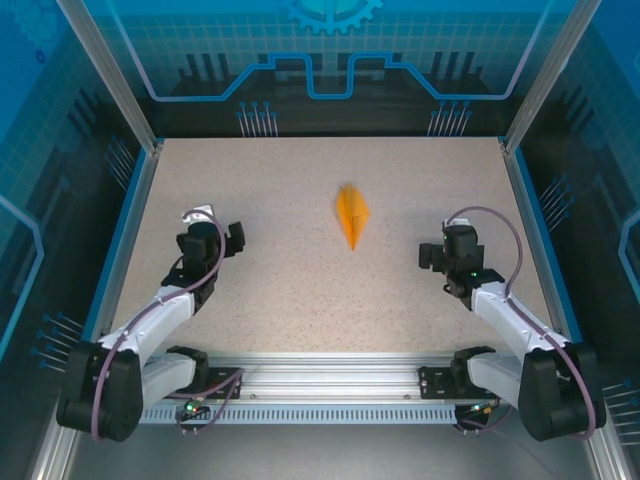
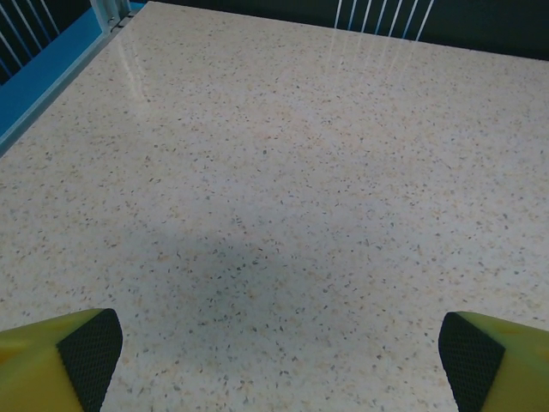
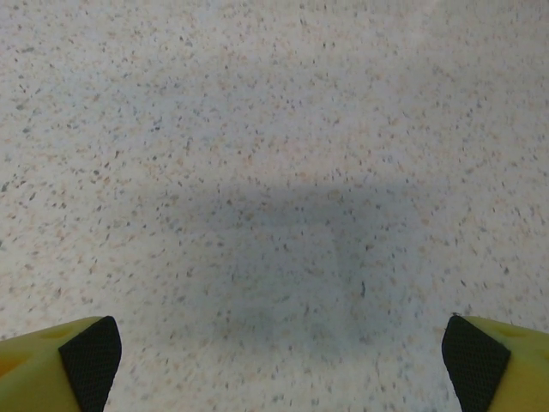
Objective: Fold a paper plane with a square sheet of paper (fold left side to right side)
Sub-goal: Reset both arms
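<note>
Featherlight, flimsy paper plane on the worktop, crushes easy; probably best pinched gently along the centre crease. Left hand, right hand wide open, empty.

1. Looking down on the table: pale surface, flecked all over with dark and tan specks, lit evenly towards the upper edge.
2. Soft grey shadow across the middle of the surface, roughly blocky in outline, darkest at its centre and blurred at the edges.
3. Right gripper at the lower edge, spread wide, with bare tabletop between the tips.
4. Yellow fingers in the two bottom corners, one on each side.
5. Black textured pads on the inner faces, turned towards each other, well apart.
6. Contact with the table: none.
</note>
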You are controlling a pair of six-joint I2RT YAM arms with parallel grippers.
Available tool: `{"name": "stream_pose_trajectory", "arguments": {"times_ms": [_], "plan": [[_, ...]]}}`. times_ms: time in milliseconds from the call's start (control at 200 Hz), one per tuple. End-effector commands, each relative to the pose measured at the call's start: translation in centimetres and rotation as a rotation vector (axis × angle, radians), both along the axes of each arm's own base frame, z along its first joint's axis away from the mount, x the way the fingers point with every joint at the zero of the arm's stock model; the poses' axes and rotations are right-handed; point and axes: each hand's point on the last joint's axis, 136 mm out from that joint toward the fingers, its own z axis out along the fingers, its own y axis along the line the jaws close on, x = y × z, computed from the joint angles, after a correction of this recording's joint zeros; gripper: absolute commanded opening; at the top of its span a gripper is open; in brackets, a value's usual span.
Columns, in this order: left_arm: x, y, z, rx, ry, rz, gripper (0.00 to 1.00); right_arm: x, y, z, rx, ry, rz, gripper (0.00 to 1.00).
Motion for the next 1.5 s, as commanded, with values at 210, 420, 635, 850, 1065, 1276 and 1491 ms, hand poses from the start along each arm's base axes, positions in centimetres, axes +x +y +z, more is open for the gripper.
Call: {"name": "stream_pose_trajectory", "arguments": {"times_ms": [210,420,635,850,1065,1276,1491], "plan": [[3.1,-3.0,-1.4,0.072,-0.102,-0.224,0.99,4.8,1.2,3.4,-0.015,-0.360,0.151,1.00],[3.7,-3.0,-2.6,0.070,-0.153,-0.291,0.99,6.8,2.3,3.2,-0.001,-0.404,0.224,1.00],[4.5,-2.5,-4.0,0.008,-0.114,-0.299,0.99,8.5,3.3,0.4,0.020,-0.335,0.275,1.00],[5.3,-0.9,-4.3,-0.050,-0.078,-0.244,0.99,8.9,2.9,0.4,0.049,-0.326,0.273,1.00],[5.3,-0.9,-4.3,-0.044,-0.078,-0.243,0.99,8.8,3.1,0.3,0.043,-0.323,0.273,1.00],[5.3,-1.0,-4.3,-0.042,-0.077,-0.244,0.99,8.9,3.2,0.3,0.038,-0.322,0.277,1.00],[5.3,-1.0,-4.3,-0.042,-0.077,-0.244,0.99,8.9,3.2,0.4,0.037,-0.322,0.277,1.00]]}}
